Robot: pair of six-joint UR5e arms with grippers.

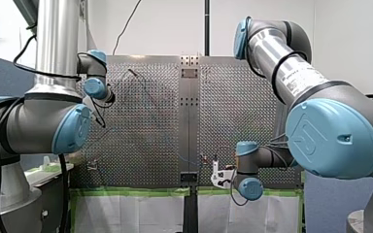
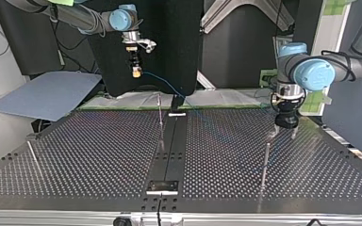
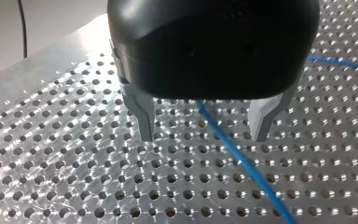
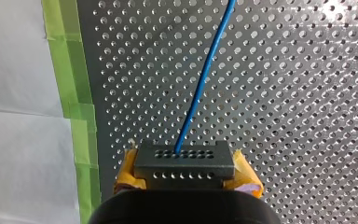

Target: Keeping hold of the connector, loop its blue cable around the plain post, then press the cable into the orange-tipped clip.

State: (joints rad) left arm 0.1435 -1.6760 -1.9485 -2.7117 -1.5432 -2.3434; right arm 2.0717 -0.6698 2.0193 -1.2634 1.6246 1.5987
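Clamping the connector, my right gripper is trailing the cable, apparently unlooped and unclipped; my left gripper is hanging wide.

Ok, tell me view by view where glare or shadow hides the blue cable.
Left wrist view: glare whitens the table beside my left gripper, yet the blue cable reads plainly between its open fingers. Right wrist view: a bright patch far ahead, cable clear from the connector. Top view: it shows against the dark backdrop, then fades over the table. Front view: barely traceable.
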